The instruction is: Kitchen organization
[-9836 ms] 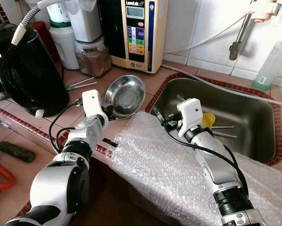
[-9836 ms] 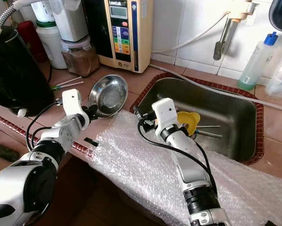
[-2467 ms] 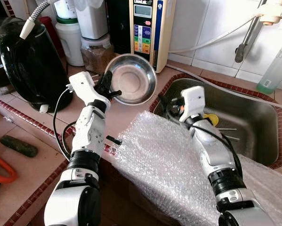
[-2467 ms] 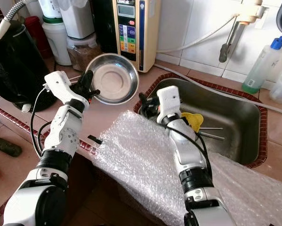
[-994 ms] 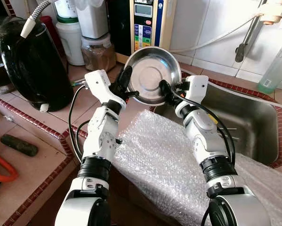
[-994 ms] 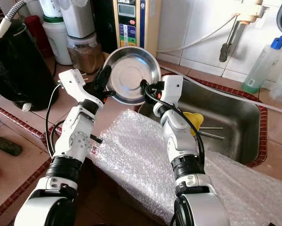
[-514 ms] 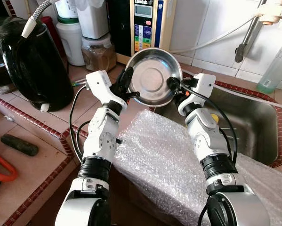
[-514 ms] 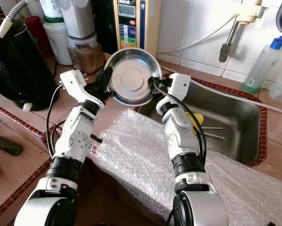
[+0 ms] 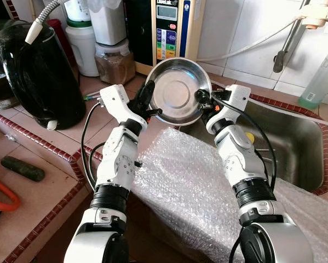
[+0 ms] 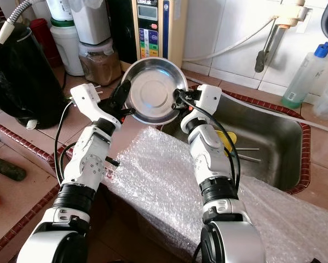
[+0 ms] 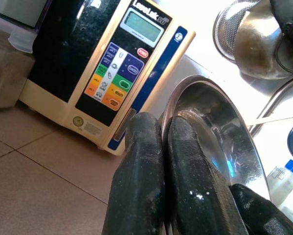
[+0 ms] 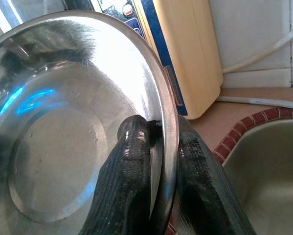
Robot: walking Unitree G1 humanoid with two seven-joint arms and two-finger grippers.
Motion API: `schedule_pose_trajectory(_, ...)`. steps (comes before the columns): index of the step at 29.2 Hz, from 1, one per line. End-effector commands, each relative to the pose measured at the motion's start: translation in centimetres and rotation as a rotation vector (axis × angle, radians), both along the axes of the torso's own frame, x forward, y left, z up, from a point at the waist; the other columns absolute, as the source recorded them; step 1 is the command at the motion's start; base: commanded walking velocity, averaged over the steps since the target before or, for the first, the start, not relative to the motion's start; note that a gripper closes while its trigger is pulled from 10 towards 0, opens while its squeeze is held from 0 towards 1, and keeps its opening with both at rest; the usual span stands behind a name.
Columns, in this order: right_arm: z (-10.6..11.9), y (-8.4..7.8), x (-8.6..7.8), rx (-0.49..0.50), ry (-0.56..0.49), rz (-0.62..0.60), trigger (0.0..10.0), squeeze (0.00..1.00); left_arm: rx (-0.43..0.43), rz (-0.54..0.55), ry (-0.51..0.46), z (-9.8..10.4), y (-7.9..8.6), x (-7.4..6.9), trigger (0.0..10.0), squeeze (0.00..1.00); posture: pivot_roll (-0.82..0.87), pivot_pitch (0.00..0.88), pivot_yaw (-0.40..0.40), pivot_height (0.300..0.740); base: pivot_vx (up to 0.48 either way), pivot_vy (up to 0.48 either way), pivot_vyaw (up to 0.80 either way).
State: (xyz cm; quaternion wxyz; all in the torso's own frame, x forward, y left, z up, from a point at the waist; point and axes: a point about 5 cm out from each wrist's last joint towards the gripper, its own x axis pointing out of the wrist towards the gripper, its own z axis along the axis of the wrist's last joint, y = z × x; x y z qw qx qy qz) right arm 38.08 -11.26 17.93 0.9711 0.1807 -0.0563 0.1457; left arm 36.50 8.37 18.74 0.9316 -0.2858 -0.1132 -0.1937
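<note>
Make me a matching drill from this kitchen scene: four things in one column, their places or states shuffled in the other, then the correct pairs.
Things
1. steel bowl
2. bubble wrap
3. black kettle
4. yellow item

Places or states
A. down in the sink
B. draped over the counter's front edge
C. held tilted above the counter, its rim pinched on both sides
D. standing on the counter at the robot's left

Pairs: 1-C, 2-B, 3-D, 4-A. The left gripper and the right gripper each have their jaws closed on the bowl's rim.
</note>
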Motion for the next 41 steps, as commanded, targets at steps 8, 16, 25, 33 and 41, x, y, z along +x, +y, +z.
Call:
schedule_pose_trajectory(8, -1.3, -0.7, 0.0, -0.033, 0.065, -0.009, 0.0, 0.0, 0.017, 0.001, -0.056, 1.2, -0.2, -0.1, 0.3, 0.0, 0.01, 0.0, 0.022, 0.74, 0.0, 0.0, 0.0)
schedule_pose_trajectory(16, -1.2, -0.9, 0.2, -0.035, 0.062, -0.019, 0.0, 0.0, 0.083, -0.101, -0.061, 0.8, -1.2, -0.6, 10.0, 1.0, 0.01, 0.0, 0.017, 0.74, 0.0, 0.0, 0.0)
schedule_pose_trajectory(25, -1.2, -1.8, 0.3, -0.063, 0.053, -0.079, 0.0, 0.0, 0.186, -0.091, -0.03, -0.1, -1.0, -0.7, 10.0, 1.0, 0.02, 0.0, 0.018, 0.74, 0.0, 0.0, 0.0)
schedule_pose_trajectory(33, -1.2, -3.5, 0.5, -0.095, 0.05, -0.179, 0.0, 0.0, 0.226, -0.073, 0.022, -1.9, 0.8, -1.2, 10.0, 1.0, 0.02, 0.0, 0.011, 0.74, 0.0, 0.0, 0.0)
schedule_pose_trajectory(41, -0.9, -3.6, 0.4, -0.196, -0.005, -0.259, 0.0, 0.0, 0.271, -0.11, 0.037, -2.8, 0.3, -1.9, 10.0, 1.0, 0.02, 0.0, 0.011, 0.74, 0.0, 0.0, 0.0)
